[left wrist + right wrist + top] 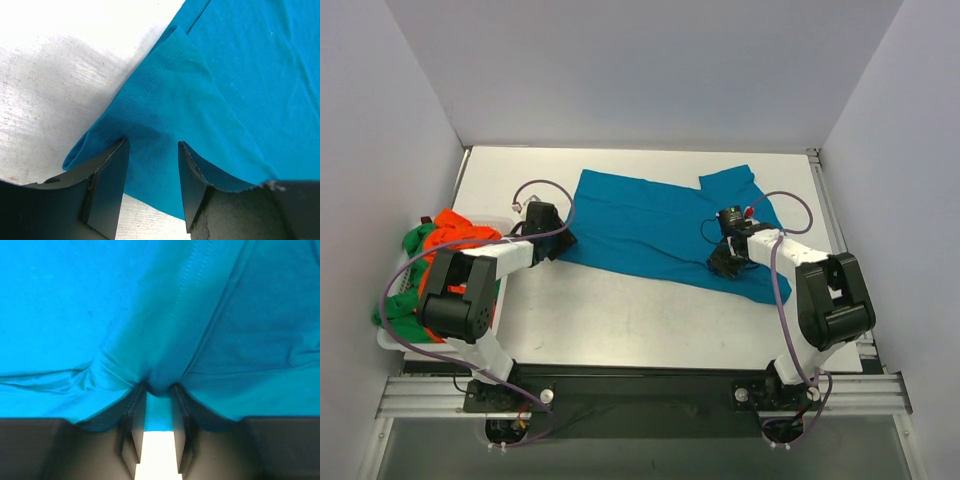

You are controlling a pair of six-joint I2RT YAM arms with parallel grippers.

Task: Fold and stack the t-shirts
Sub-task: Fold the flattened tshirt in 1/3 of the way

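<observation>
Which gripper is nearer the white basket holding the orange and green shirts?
Left. The left gripper sits just right of the basket, at the teal t-shirt's left edge; the right gripper grips the shirt's right side.

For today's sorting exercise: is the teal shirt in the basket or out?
Out: the teal shirt lies on the table, apart from the basket.
</observation>
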